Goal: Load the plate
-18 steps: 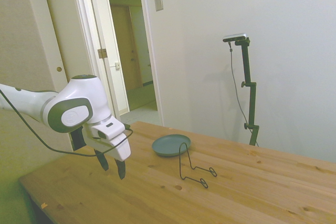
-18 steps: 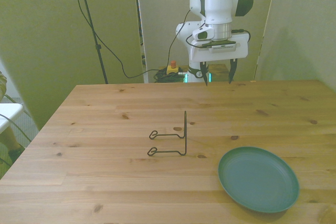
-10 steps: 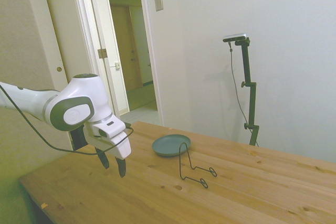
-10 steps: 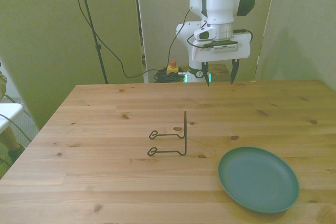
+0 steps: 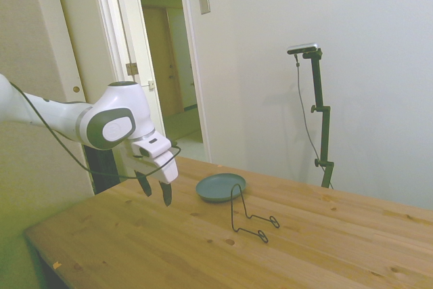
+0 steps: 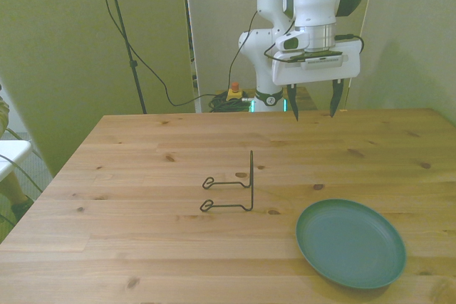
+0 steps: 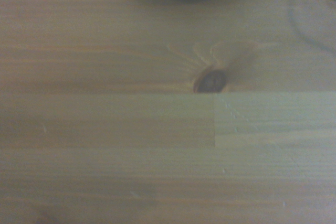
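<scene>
Teal plate (image 6: 350, 243) lies flat at the front view's lower right, beside the wire stand (image 6: 231, 187) evidently meant to hold it upright; gripper (image 6: 314, 102), upper right of centre, hangs above the table (image 6: 128, 176), fingers spread, empty, apparently for grasping the rim

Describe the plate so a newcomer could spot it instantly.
Start at the wooden table: in the front view, the plate lies flat near the table's near edge, toward the front view's right, apart from the black wire stand. It is the only round, solid, dull teal thing there; the stand is thin bent wire.
</scene>
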Robot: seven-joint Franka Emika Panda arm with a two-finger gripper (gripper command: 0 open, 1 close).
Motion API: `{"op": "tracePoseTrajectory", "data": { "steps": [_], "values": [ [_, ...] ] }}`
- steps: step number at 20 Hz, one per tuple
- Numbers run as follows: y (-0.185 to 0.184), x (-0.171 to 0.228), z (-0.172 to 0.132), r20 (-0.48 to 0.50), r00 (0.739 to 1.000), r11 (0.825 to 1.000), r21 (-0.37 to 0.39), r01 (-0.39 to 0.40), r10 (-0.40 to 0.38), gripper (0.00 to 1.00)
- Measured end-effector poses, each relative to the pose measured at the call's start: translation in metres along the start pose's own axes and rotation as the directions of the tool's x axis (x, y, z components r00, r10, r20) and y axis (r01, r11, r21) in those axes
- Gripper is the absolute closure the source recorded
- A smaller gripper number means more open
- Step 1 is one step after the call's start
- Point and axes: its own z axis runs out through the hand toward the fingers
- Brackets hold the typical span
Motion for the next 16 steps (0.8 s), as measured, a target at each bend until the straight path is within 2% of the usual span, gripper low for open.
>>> {"op": "tracePoseTrajectory", "data": {
  "steps": [7,16],
  "values": [
    [-0.063,0.022,-0.004,-0.018,1.0,1.0,0.002,0.005,-0.005,0.0],
    [-0.151,0.016,0.024,-0.082,0.997,1.0,-0.021,-0.016,0.015,0.0]
  ]
}}
